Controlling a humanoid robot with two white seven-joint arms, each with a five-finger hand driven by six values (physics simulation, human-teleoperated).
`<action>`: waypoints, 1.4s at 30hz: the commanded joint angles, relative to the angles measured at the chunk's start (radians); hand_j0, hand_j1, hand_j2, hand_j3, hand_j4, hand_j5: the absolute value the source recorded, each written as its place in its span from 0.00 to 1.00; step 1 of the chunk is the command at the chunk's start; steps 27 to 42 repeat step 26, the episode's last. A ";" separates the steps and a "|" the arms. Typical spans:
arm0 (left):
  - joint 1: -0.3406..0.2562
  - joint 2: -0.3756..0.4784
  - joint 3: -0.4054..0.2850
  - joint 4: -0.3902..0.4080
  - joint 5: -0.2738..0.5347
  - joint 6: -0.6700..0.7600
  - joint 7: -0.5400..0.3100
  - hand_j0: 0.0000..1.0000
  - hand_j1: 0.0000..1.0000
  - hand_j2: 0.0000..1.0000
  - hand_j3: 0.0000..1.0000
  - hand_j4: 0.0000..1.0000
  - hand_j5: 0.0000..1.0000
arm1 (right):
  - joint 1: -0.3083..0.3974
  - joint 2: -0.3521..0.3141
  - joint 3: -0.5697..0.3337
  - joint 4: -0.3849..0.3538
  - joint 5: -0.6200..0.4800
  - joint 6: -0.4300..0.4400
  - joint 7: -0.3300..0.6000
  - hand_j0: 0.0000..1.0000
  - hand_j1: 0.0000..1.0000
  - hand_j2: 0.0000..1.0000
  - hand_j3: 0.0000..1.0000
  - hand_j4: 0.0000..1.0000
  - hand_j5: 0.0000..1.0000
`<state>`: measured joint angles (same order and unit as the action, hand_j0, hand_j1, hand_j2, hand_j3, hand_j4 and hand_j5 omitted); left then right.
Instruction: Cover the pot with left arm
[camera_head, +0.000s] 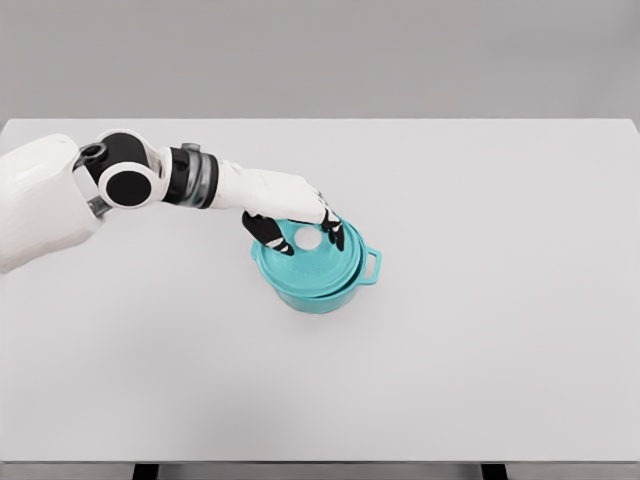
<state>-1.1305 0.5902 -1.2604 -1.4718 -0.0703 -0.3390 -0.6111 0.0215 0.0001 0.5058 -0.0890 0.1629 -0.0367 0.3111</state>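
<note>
Left robot hand (300, 225) grips the teal lid (305, 262) by its knob, apparently seated on pot (330, 295), frame centre; square it, then release gently.

left arm (60, 195): white shells | black round joint cap, dark grey wrist band | fingers (268, 232): black-tipped, white backs
</note>
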 joint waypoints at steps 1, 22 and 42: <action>0.000 -0.001 0.001 0.001 0.003 0.001 0.000 0.78 0.78 0.78 0.78 0.78 0.78 | 0.000 0.000 0.000 0.000 0.000 0.000 0.000 1.00 1.00 1.00 1.00 1.00 1.00; -0.041 0.232 0.059 0.105 0.035 -0.069 0.000 1.00 1.00 1.00 1.00 1.00 1.00 | 0.000 0.000 0.000 0.000 0.000 0.000 0.000 1.00 1.00 1.00 1.00 1.00 1.00; -0.037 0.240 0.073 0.171 0.066 -0.166 0.000 1.00 1.00 1.00 1.00 1.00 1.00 | 0.000 0.000 0.000 0.000 0.000 0.000 0.000 1.00 1.00 1.00 1.00 1.00 1.00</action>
